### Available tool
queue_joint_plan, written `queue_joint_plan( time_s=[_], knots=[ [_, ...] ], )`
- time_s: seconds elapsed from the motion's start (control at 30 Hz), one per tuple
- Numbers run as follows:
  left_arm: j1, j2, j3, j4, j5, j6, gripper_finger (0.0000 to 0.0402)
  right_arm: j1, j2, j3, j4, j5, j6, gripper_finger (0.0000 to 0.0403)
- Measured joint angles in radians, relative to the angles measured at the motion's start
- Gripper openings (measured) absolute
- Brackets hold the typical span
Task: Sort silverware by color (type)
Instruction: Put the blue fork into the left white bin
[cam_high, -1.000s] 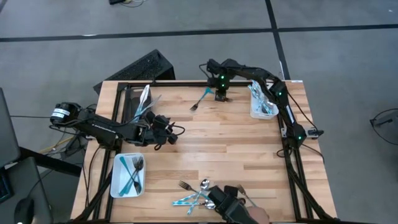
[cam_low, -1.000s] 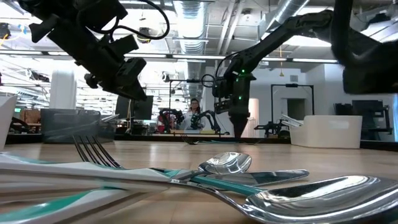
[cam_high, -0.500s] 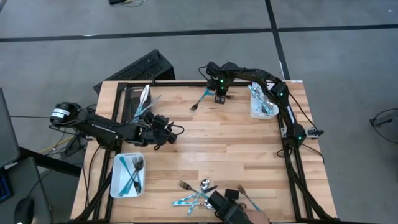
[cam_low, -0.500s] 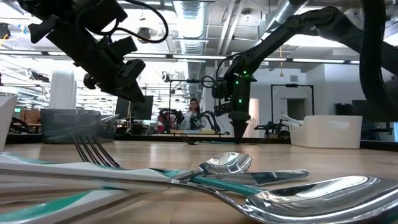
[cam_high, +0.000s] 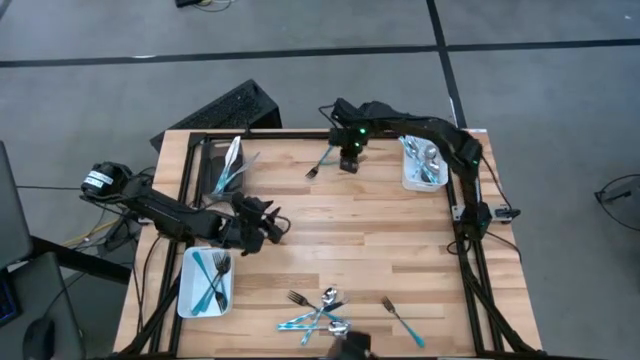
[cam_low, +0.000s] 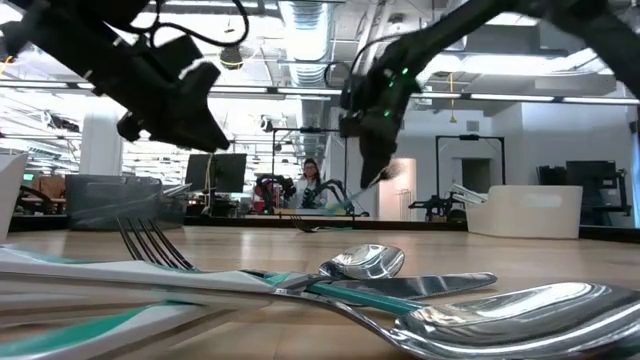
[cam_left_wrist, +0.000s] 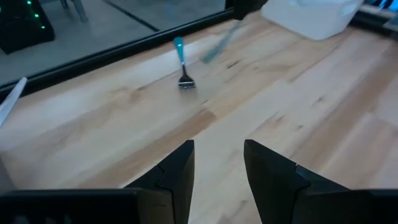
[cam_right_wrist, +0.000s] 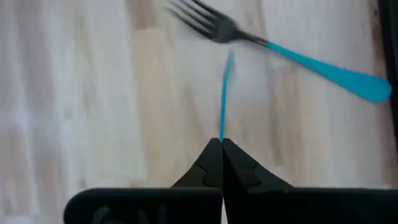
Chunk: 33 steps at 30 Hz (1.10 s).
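Since a moment ago, my right gripper (cam_right_wrist: 221, 144) squeezed shut on a thin blue-handled piece (cam_right_wrist: 225, 99) and lifted it near the table's far edge, above a blue-handled fork (cam_high: 322, 161). My left gripper (cam_left_wrist: 217, 165) hung part open, holding nothing.

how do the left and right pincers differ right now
The left pincer is open and empty; the right pincer is shut on a thin teal handle. The left hangs over the table's left half, the right near its far edge by a fork. Both are dark.
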Motion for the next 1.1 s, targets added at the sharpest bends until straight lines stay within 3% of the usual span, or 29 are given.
queue_joint_plan(
  time_s=[0.13, 0.27, 0.4, 0.6, 0.7, 0.87, 1.1],
  knots=[
    [-0.051, 0.0, 0.0, 0.001, -0.036, -0.064, 0.0128, 0.062, -0.176, -0.185, 0.199, -0.073, 0.045, 0.0014],
    [-0.066, 0.0, 0.0, 0.065, -0.046, -0.076, 0.0128, 0.136, -0.318, -0.44, 0.552, -0.131, 0.15, 0.0014],
    [-0.062, 0.0, 0.0, 0.232, 0.008, 0.064, 0.0128, 0.24, -0.392, -0.625, 0.873, -0.122, 0.232, 0.0014],
    [-0.04, 0.0, 0.0, 0.458, 0.098, 0.293, 0.0128, 0.376, -0.398, -0.705, 1.164, -0.053, 0.297, 0.0014],
    [-0.036, 0.0, 0.0, 0.479, 0.12, 0.306, 0.0128, 0.453, -0.4, -0.702, 1.235, 0.015, 0.297, 0.0014],
    [-0.079, 0.0, 0.0, 0.391, 0.123, 0.21, 0.0128, 0.53, -0.4, -0.703, 1.186, 0.239, 0.229, 0.0033],
    [-0.144, 0.0, 0.0, 0.261, 0.022, 0.063, 0.0128, 0.511, -0.4, -0.703, 0.994, 0.376, 0.432, 0.0084]
  ],
)
